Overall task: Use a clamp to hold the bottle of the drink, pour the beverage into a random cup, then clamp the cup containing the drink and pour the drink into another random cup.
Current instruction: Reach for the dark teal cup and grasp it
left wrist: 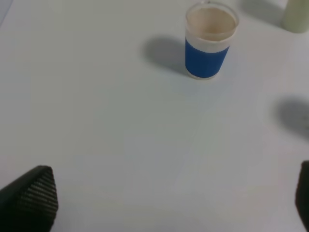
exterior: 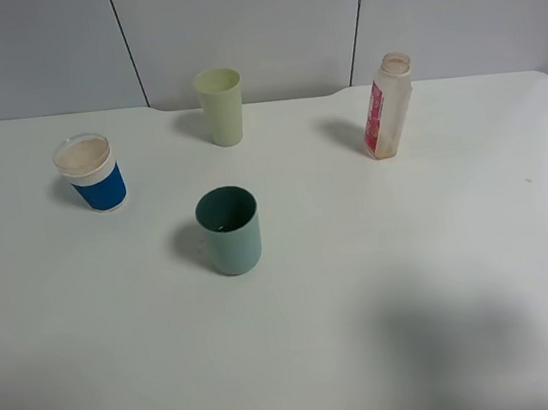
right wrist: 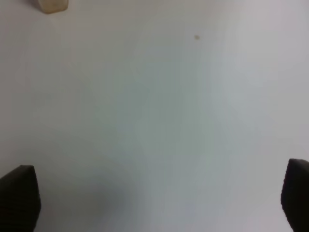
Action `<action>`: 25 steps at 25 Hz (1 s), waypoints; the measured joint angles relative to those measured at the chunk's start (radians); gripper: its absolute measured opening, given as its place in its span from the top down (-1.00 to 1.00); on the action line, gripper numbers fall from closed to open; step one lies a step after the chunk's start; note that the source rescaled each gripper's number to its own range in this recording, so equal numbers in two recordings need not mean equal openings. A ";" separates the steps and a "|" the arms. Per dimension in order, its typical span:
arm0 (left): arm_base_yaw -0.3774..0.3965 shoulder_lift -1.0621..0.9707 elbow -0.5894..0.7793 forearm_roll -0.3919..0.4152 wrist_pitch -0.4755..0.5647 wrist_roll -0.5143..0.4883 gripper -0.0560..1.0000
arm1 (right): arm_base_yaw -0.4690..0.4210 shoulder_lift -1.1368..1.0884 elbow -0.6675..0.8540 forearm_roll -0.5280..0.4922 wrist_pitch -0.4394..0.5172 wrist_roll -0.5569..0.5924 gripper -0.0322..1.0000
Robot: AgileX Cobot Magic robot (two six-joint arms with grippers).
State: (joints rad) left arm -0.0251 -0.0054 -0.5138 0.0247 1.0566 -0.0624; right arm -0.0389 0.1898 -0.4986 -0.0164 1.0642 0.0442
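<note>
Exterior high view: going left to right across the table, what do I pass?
Short white cup with a wide blue band → plain pale teal-green tumbler → small clear plastic bottle with a pink-red label. The taller pale yellow-green cup sits straight behind the tumbler, so it is left out.

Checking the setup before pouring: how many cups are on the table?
3: a blue-banded white cup at the left, a yellow-green cup at the back, a teal cup in the middle. None seem hidden.

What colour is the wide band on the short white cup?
Blue; the left wrist view shows the cup best.
</note>
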 joint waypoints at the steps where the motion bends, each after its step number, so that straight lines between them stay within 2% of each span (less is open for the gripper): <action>1: 0.000 0.000 0.000 0.000 0.000 0.000 -0.99 | 0.000 0.000 0.000 0.000 0.000 0.000 -1.00; 25: 0.000 0.000 0.000 0.000 0.000 0.000 -0.99 | 0.000 0.000 0.000 0.000 0.000 0.000 -1.00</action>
State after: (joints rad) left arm -0.0251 -0.0054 -0.5138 0.0247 1.0566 -0.0624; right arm -0.0389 0.1898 -0.4986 -0.0164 1.0642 0.0442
